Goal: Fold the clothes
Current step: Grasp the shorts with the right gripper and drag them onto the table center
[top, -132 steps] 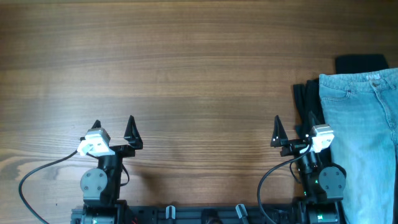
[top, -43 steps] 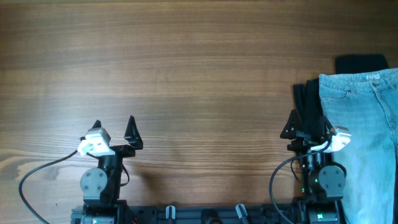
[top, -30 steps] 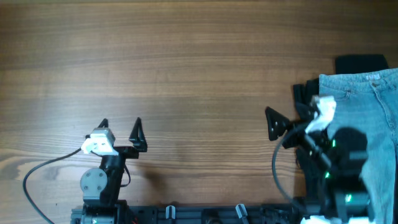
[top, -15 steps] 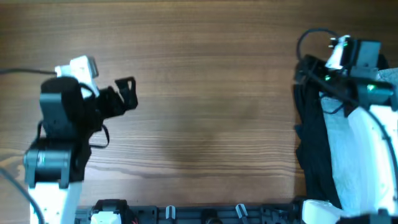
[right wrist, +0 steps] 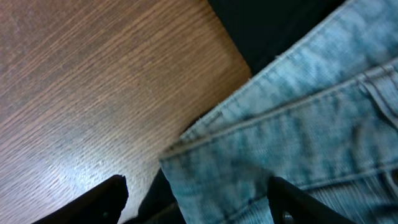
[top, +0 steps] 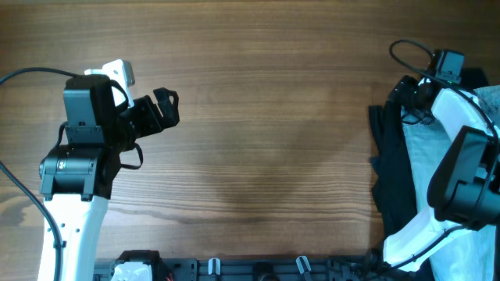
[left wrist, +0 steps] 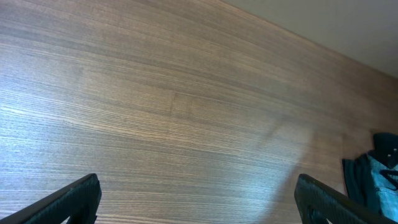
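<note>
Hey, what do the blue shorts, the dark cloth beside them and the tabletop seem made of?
The shorts look like faded denim: light blue woven texture, stitched seams. The tabletop looks like wood or laminate: brown grain, slight sheen. The dark cloth is soft black fabric, kind unclear.

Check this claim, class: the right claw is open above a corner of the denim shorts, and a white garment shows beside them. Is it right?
Not quite. The garment beside the denim shorts is black, not white, as the right wrist view shows. The right claw is indeed open above a corner of the shorts.
</note>
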